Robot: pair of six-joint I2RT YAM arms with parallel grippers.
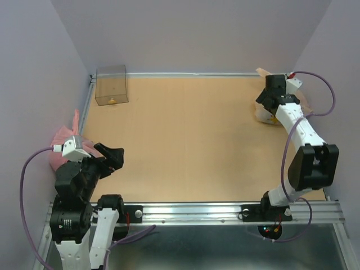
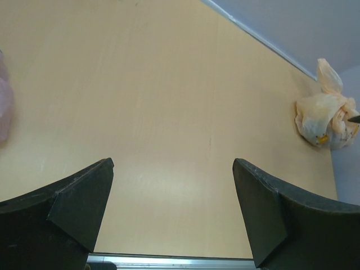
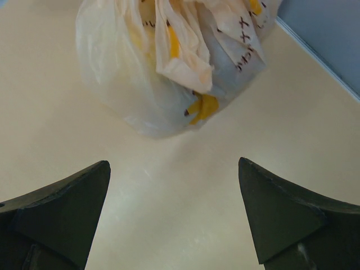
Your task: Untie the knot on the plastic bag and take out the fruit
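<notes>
Status: untying not yet begun. Right jaws stand wide apart and hold nothing; the plastic bag (image 3: pixel 163 67) sits on the surface (image 3: pixel 185 185) just ahead of them, roughly centred on the gap and touching neither jaw. Left jaws are likewise wide apart and empty, with the bag far ahead of them and off to their right. Technique, as judgement: the film is thin and crinkly, so 1 pair of jaws should pinch a single tied ear high up, clear of the bag's body, while the other pair pins the bag low so it does not lift or slide. That calls for bringing the left jaws across first. Pull the ear along its own line, slowly, to avoid cinching the knot (image 2: pixel 329 79) tighter. View notes: the right wrist camera gives film detail, with small dark cross marks, yellow patches and a peach fold hanging down the near face. It crops the bag's top, though, so the knot is not confirmed there, and no fruit can be told from print. The left wrist camera shows the whole bag with an ear standing up from its top. The top camera hides most of the bag behind the right wrist.
</notes>
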